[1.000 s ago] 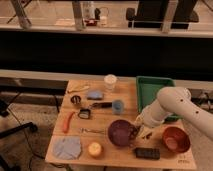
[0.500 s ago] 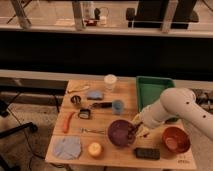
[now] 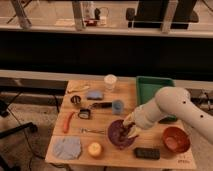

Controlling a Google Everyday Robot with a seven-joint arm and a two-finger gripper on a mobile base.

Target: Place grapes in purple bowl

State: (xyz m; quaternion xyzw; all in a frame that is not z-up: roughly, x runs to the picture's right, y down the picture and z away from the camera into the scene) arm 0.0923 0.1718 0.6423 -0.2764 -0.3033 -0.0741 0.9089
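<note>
The purple bowl [image 3: 119, 135] stands on the wooden table [image 3: 165, 155], front middle. My gripper [image 3: 129, 128] hangs at the end of the white arm [image 3: 167, 107], low over the bowl's right half, and hides part of its rim. I can make out the grapes: they show dark red, hanging from the gripper's fingers over the bowl.
An orange-red bowl [image 3: 176, 139] stands right of the purple bowl, with a green tray [image 3: 154, 89] behind it. A blue cup [image 3: 118, 106], a white cup [image 3: 110, 81], a red pepper [image 3: 68, 121], a blue cloth [image 3: 67, 147], a yellow fruit [image 3: 94, 149] and a black block [image 3: 147, 153] lie around.
The arm has moved the gripper a little to the left, from the purple bowl's right edge to over its right half. Nothing else on the table has moved.
</note>
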